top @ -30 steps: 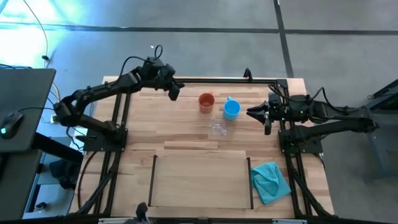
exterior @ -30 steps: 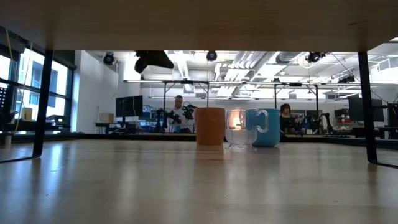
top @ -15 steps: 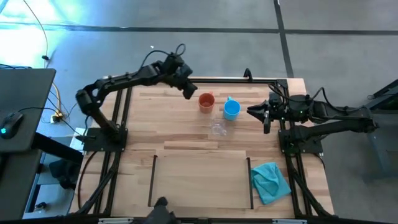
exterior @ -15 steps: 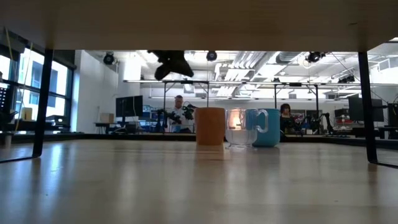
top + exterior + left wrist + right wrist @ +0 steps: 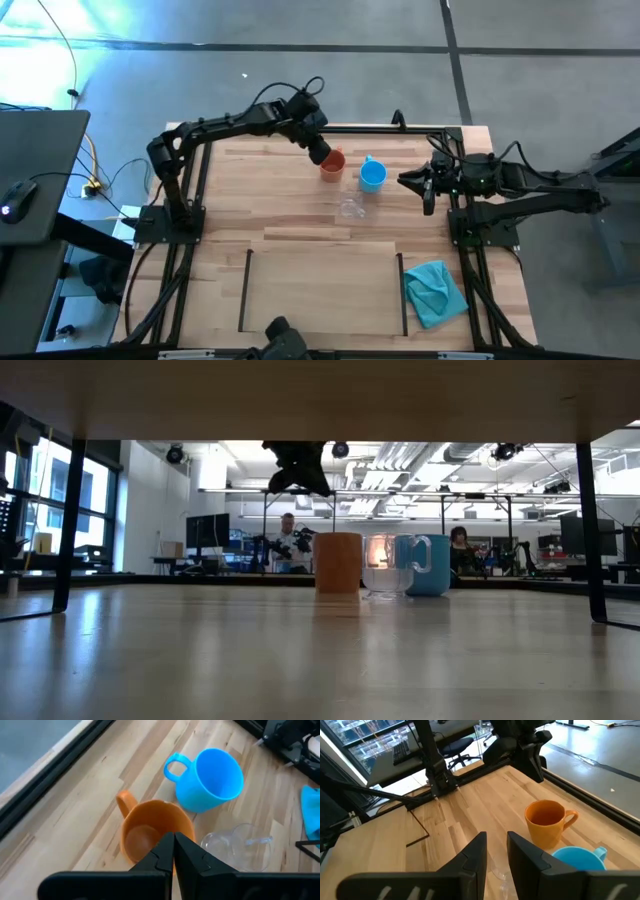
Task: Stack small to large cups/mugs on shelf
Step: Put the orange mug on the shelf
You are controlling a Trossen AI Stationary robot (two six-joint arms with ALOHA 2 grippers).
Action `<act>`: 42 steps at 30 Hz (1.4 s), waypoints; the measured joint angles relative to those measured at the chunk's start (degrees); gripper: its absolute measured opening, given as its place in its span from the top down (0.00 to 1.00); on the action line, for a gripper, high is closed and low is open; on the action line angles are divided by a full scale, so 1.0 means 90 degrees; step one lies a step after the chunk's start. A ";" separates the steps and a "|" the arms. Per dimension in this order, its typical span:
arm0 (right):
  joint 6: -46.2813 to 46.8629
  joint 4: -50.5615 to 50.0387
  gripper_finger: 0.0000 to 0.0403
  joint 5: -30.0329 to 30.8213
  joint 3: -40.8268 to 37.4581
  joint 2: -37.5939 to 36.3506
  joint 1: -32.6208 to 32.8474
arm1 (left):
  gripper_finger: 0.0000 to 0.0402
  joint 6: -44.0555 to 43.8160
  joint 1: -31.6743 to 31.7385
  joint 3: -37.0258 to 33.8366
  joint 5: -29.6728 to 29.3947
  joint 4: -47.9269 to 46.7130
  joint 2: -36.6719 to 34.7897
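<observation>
1. The left gripper (image 5: 320, 152), jaws closed and empty, hovers above the orange ceramic mug (image 5: 332, 164) near the table's far edge.
2. The bright blue handled mug (image 5: 372, 176) and clear glass cup (image 5: 350, 207) stand just beside it.
3. The right gripper (image 5: 405, 181), jaws slightly apart, waits by the right edge.

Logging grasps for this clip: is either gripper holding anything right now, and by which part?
Nothing is held. The left gripper, shut, hovers above the orange mug; the right gripper is open.
</observation>
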 joint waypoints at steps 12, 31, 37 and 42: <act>-0.0007 -0.0064 0.83 -0.0002 0.0000 0.0000 0.0000 | 0.99 -0.0352 -0.0224 -0.0019 -0.0360 -0.0048 0.0008; -0.0005 -0.0085 0.83 -0.0032 -0.0002 -0.0002 0.0000 | 0.99 -0.1697 -0.0525 -0.0031 -0.1351 -0.0240 0.0142; -0.0024 -0.0085 0.83 -0.0027 -0.0002 0.0000 0.0000 | 0.99 -0.1727 -0.0586 -0.0034 -0.1315 -0.0305 0.0224; -0.0024 -0.0085 0.83 -0.0024 -0.0002 0.0000 0.0000 | 0.98 -0.1722 -0.0573 -0.0024 -0.1316 -0.0269 0.0217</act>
